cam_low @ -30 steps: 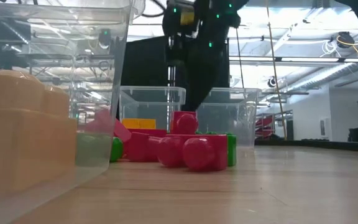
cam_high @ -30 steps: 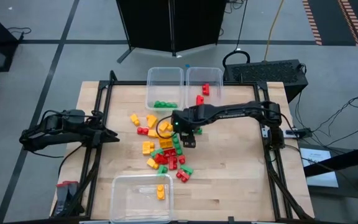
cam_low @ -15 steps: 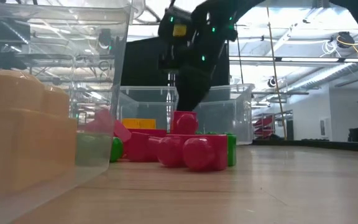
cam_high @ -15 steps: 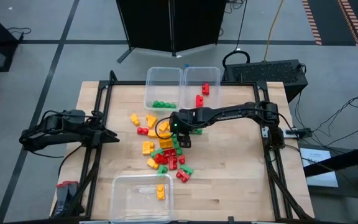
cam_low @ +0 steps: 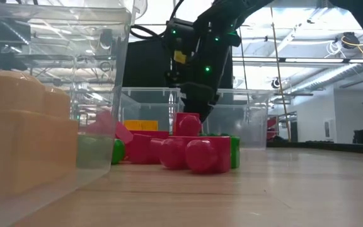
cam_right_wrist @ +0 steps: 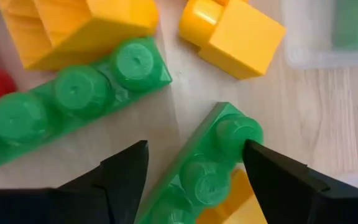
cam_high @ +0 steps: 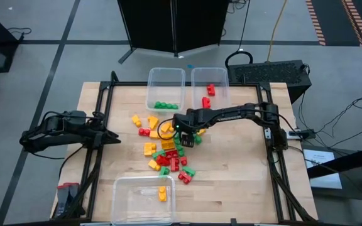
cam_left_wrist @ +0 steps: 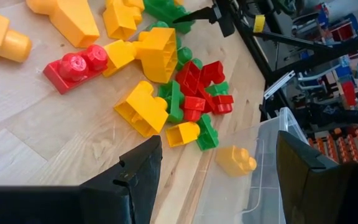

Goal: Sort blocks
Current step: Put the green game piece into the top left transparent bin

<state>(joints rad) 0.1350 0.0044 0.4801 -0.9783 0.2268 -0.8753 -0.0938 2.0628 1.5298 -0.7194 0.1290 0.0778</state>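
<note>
Change: we see the right gripper (cam_high: 190, 140) drop from above the pile of blocks (cam_high: 165, 150) down to it; a second ago it hung higher and a little further from the green tub (cam_high: 166, 88).
Right pincer: released, jaws apart, straddling a green block (cam_right_wrist: 197, 174) on the pile's edge nearest the red tub (cam_high: 208, 86); nothing grasped yet.
Meaning: we judge a green pick is starting; closing on that block comes next, then the carry to the green tub.
Blocks: most lie loose mid-table, between the green tub and the yellow tub (cam_high: 142, 199).
Left gripper (cam_high: 115, 139): released, waiting beside the pile, on the side away from the red tub.
</note>
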